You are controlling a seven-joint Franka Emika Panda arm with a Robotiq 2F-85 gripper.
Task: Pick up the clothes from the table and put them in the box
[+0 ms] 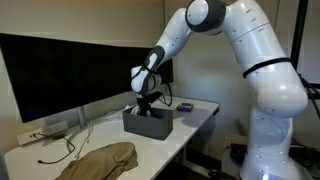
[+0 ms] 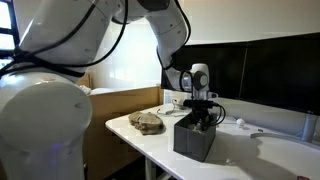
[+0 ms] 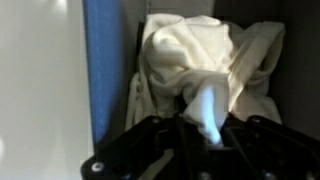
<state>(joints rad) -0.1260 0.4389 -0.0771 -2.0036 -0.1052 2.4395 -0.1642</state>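
A dark grey box stands on the white table in both exterior views (image 1: 150,124) (image 2: 194,140). My gripper (image 1: 147,104) (image 2: 203,113) reaches down into the box. In the wrist view the gripper (image 3: 210,135) is shut on a tuft of a cream-white cloth (image 3: 205,55), which lies bunched inside the box. A tan cloth (image 1: 100,160) (image 2: 148,121) lies crumpled on the table, apart from the box and the gripper.
A large dark monitor (image 1: 70,70) (image 2: 270,65) stands behind the box. A power strip (image 1: 45,130) and a cable lie near the tan cloth. A small blue object (image 1: 185,106) sits beyond the box. A wooden cabinet (image 2: 110,105) stands beside the table.
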